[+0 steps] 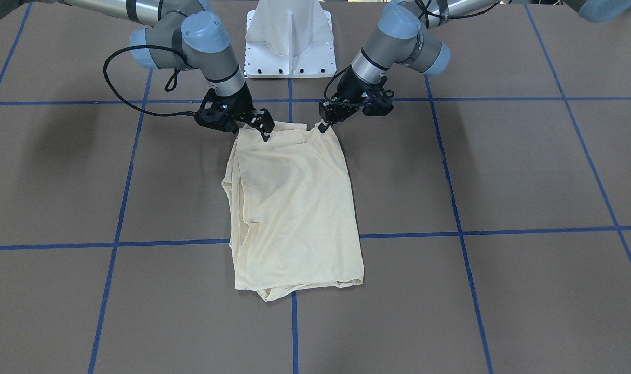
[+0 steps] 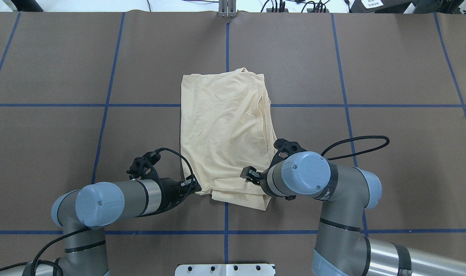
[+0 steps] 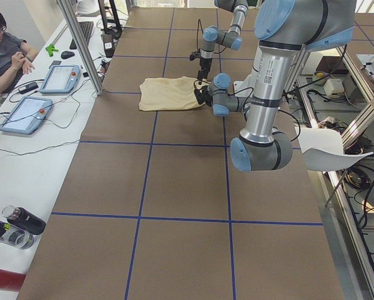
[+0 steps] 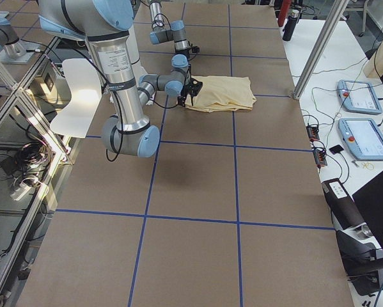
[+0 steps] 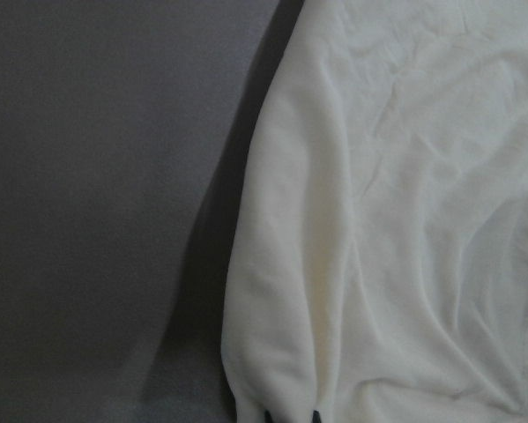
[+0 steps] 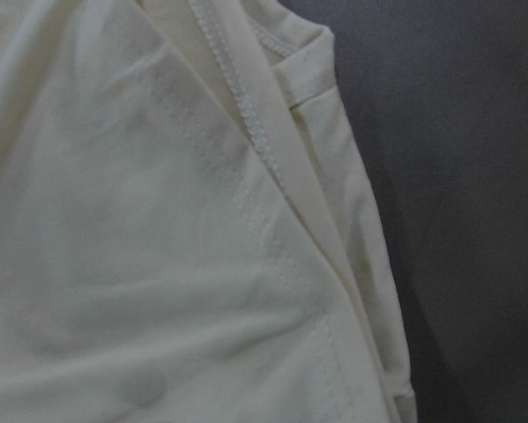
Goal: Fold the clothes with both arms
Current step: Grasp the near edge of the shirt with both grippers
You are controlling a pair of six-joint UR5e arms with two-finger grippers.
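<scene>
Left gripper: my black two-finger left gripper (image 1: pixel 323 127) sits at the robot-side edge of the shirt, tips down on one corner. In the left wrist view only two dark fingertips (image 5: pixel 265 416) show at the bottom edge, close together with fabric bunched between them, so I read it as pinched on the cloth.
Right gripper: my black two-finger right gripper (image 1: pixel 266 136) touches the other near corner. In the overhead view the wrist covers most of it, and its own camera shows no fingers, only seams and layered hems. Its fingers are wide apart.
Shirt: the pale cream-yellow thin-fabric shirt (image 2: pixel 227 130) lies folded into a tall rectangle on the brown paper-covered table (image 2: pixel 390 76), at mid-table across a blue tape line (image 2: pixel 140 105). Sleeves are tucked out of sight, with extra layers peeking out along one long side. No print or label is visible.
Far side: a seated person (image 3: pixel 5 53) at the white side bench, partly cut off by the frame.
</scene>
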